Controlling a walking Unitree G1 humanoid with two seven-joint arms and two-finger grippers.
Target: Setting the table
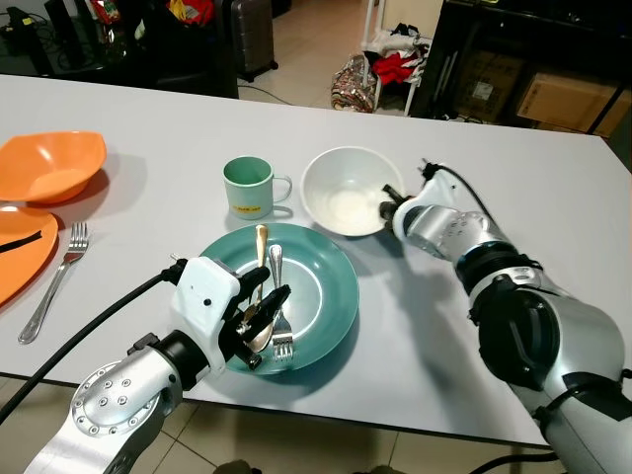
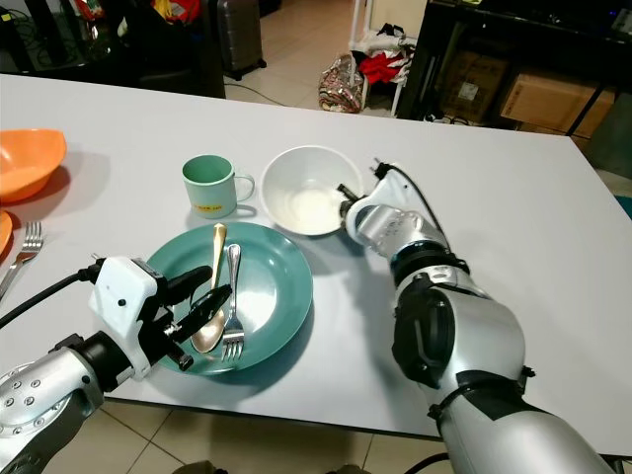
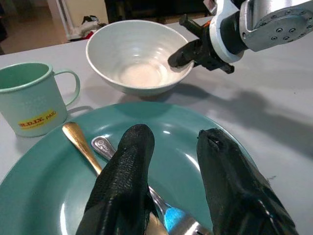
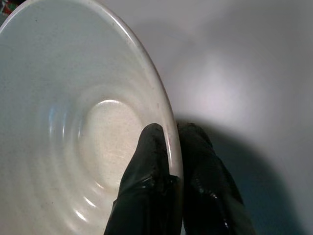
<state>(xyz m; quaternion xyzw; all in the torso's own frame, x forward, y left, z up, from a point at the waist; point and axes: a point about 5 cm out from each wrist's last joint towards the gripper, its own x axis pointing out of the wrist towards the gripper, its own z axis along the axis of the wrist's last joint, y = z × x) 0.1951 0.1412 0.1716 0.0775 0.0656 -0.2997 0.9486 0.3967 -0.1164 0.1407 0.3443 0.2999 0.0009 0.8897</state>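
Your right claw [image 4: 168,147] is pinched on the rim of the white bowl [image 1: 346,188], one finger inside the wall and one outside, as the right wrist view shows plainly. The bowl sits on the white counter [image 1: 494,178], just beside the far edge of the teal plate [image 1: 331,296] and next to the green mug [image 1: 247,186]. It looks like glazed ceramic: stiff, fairly heavy for a rim grip, smooth and likely slippery, and it will chip if it knocks the plate or mug. Held at one edge, it will want to tip away from your fingers, so judge on a slow, low lift or a slide rather than a quick raise.

Your left claw [image 3: 171,181] has its fingers apart, well above the cutlery on the teal plate. A gold spoon [image 1: 259,259] and a silver fork [image 1: 277,296] lie side by side there, handles pointing toward the mug. Both are thin, rigid metal lying flat on a glossy surface, so they will skate and may come up together. Take the one you want at mid-handle, where the two are slightly apart, not near the bowl and tines where they overlap.
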